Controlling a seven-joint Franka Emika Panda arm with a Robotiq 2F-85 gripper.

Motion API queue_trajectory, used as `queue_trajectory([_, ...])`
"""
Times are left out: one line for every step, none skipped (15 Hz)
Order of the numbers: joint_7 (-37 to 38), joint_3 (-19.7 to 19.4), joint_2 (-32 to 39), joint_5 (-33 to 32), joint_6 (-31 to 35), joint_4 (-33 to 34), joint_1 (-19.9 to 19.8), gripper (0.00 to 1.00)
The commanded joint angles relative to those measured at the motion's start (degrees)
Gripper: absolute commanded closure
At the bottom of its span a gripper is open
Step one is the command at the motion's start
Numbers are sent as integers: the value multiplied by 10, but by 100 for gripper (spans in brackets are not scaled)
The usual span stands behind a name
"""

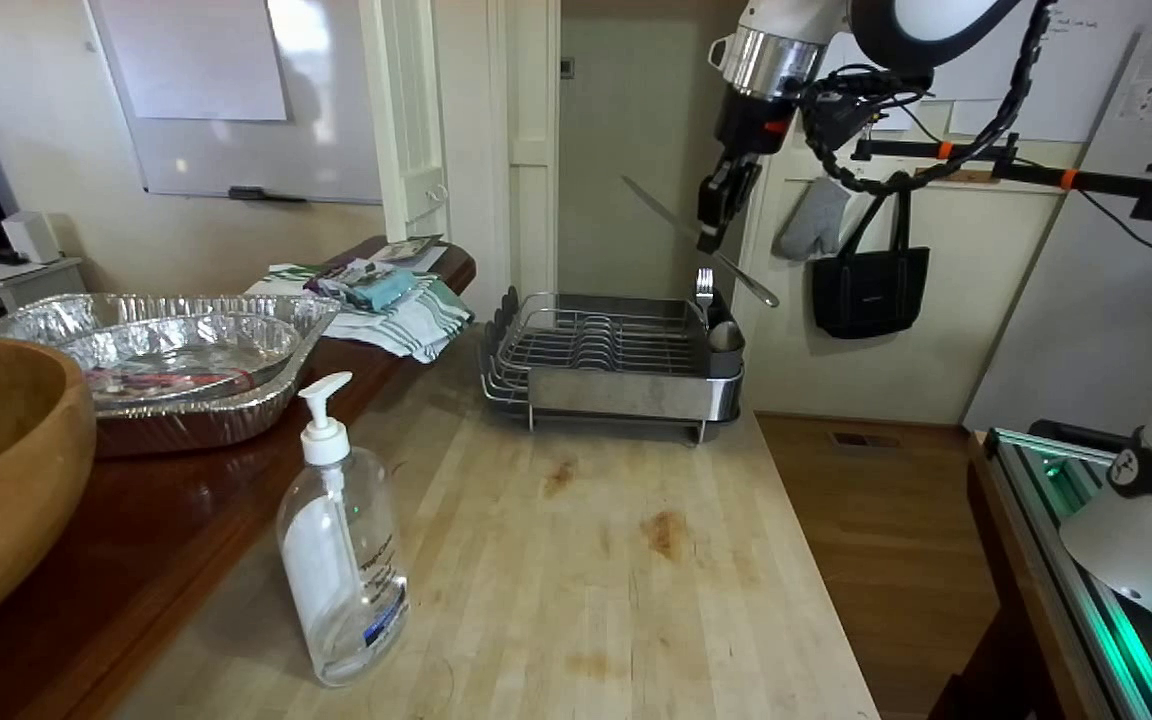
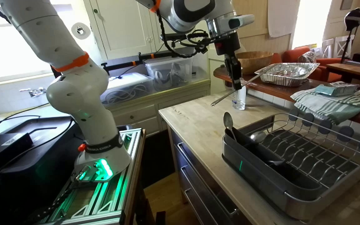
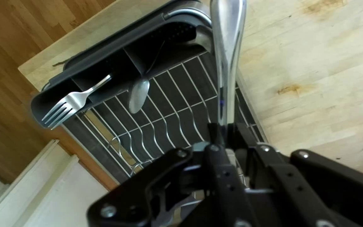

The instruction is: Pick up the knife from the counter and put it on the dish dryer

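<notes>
Above the dish dryer (image 2: 255,168), in the air and apart from it, is the knife (image 3: 228,34), pinched near its middle by the claw (image 3: 225,135), which stands narrow on the metal; the knife is tilted, and in both exterior views its handle end is lower than its blade end. Around the dish dryer the room is unequal. On the side of its cutlery holder (image 3: 115,49), only a narrow strip of the bench (image 1: 576,560) lies before the edge, and past this edge comes the wooden floor (image 1: 856,500). From the metal plate (image 1: 626,393) of the dish dryer, however, the bench extends much longer, with some brown stains (image 1: 666,535), to the soap bottle (image 1: 341,570) and beyond it. Inside the dish dryer, the cutlery holder contains a fork (image 3: 71,102), whose compartment cannot be told surely, one spoon (image 3: 139,94) which leans out toward the middle of the dish dryer, and another spoon (image 2: 227,120) which stands up at the end nearer to the soap bottle. Well apart from the dish dryer, on the dark wooden ledge (image 1: 166,520), a large foil tray (image 1: 236,425) has a smaller foil tray (image 1: 186,335) inside it, where something red (image 1: 196,380) is too unclear to name.
</notes>
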Motion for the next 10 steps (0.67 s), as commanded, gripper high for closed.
queue_trajectory([-17,-6,-11,17,-7,3,-17,96])
queue_trajectory([-16,-6,-6,14,-5,7,-21,96])
queue_trajectory([-16,-7,-4,14,-4,10,-24,96])
queue_trajectory([-16,-9,-2,13,2,11,-28,96])
queue_trajectory([-14,-10,1,10,8,13,-32,96])
queue_trajectory([-14,-11,4,7,13,15,-35,96])
queue_trajectory([-14,-11,7,1,21,18,-39,96])
queue_trajectory([-11,-10,10,-4,27,19,-43,96])
queue_trajectory([-12,-11,13,-4,32,22,-46,96])
queue_trajectory([-11,-12,15,-5,40,22,-49,96])
